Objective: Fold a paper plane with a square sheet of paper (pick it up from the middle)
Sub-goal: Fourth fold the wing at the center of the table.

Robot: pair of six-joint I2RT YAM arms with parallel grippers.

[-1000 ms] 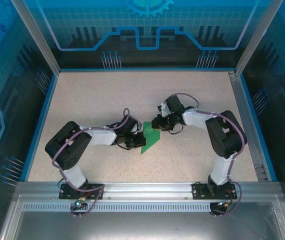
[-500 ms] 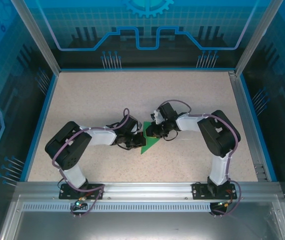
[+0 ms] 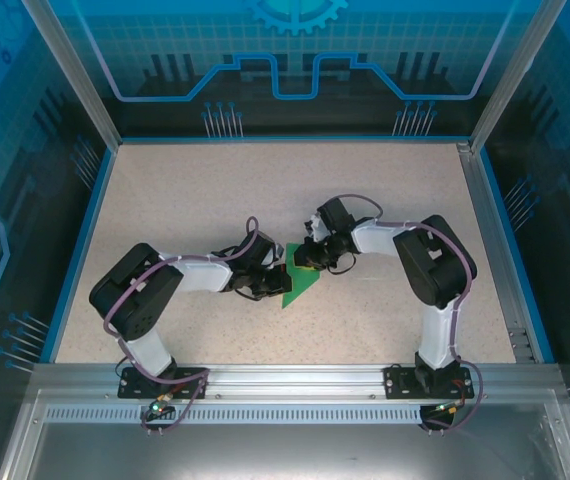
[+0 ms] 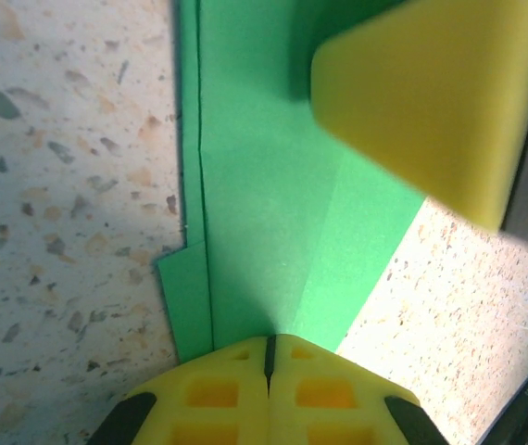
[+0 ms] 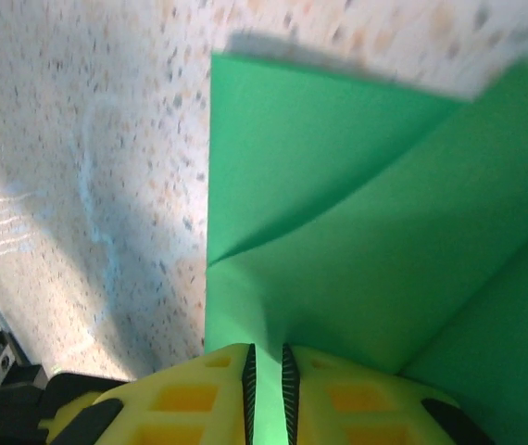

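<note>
The right arm (image 3: 435, 265) has drawn in toward the middle of the tabletop (image 3: 185, 200), its elbow swinging left and away from the near edge. The right claw (image 3: 305, 262) has slid down and to the left over the green paper (image 3: 300, 288), covering more of its upper corner and ending closer to the left claw (image 3: 268, 283)

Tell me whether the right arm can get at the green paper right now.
Most likely yes: the right pincer is part open just over the green paper, so it has it in reach. The left pincer rests shut at another edge of the paper and leaves the way free.
</note>
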